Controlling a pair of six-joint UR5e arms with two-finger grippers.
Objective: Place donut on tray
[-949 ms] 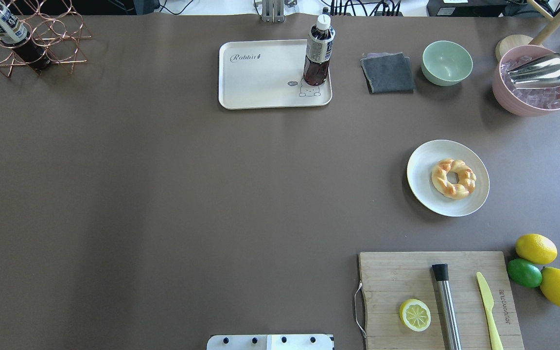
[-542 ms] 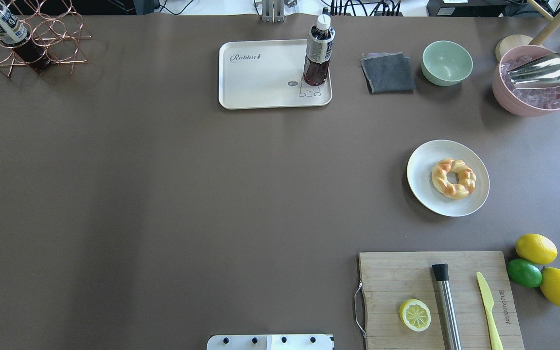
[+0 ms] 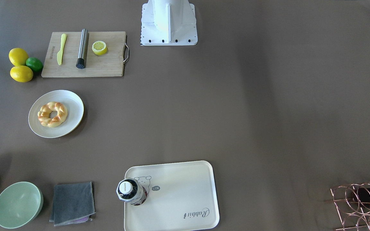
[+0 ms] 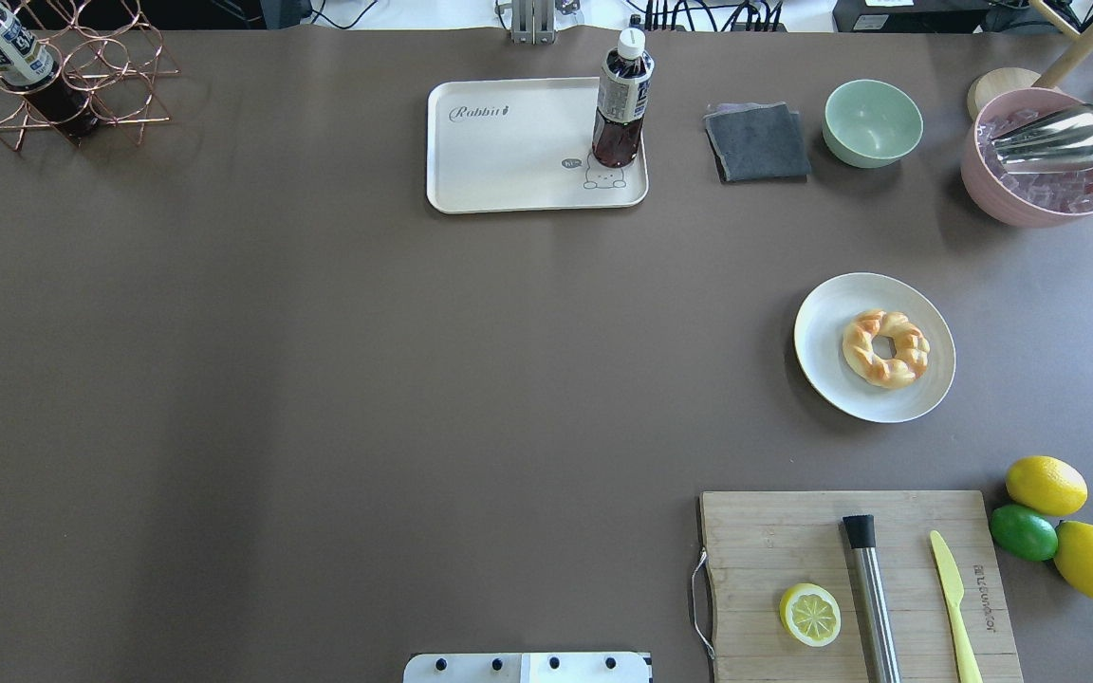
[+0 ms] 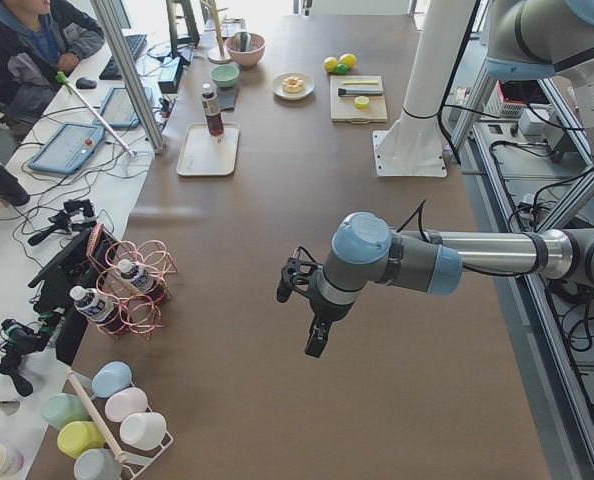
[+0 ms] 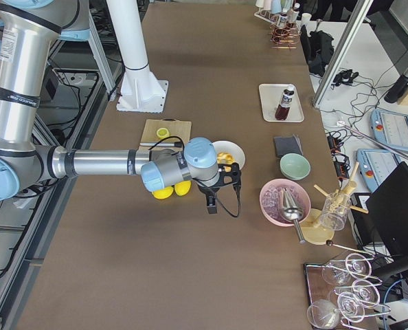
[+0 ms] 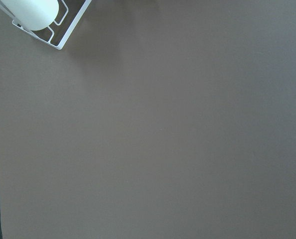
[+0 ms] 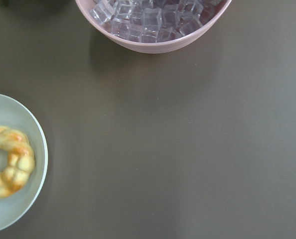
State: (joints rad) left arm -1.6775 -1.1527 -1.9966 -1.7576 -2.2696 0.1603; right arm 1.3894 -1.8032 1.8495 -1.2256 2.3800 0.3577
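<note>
The donut (image 4: 885, 348), a braided pale yellow ring with orange-brown patches, lies on a round white plate (image 4: 831, 313) at the right of the table; it also shows in the front view (image 3: 52, 114) and at the left edge of the right wrist view (image 8: 9, 162). The cream tray (image 4: 509, 152) with "Rabbit" script sits at the far middle, with a dark drink bottle (image 4: 621, 100) standing on its right end. My right gripper (image 6: 211, 204) hangs above the table to the right of the plate. My left gripper (image 5: 314, 345) hangs over bare table far to the left. Both are open.
A grey cloth (image 4: 757, 142), green bowl (image 4: 873, 122) and pink ice bowl with scoop (image 4: 1045, 166) stand at the back right. A cutting board (image 4: 774, 550) holds a lemon half, muddler and knife; lemons and a lime (image 4: 1024, 532) lie beside it. A copper bottle rack (image 4: 53, 76) stands at the back left.
</note>
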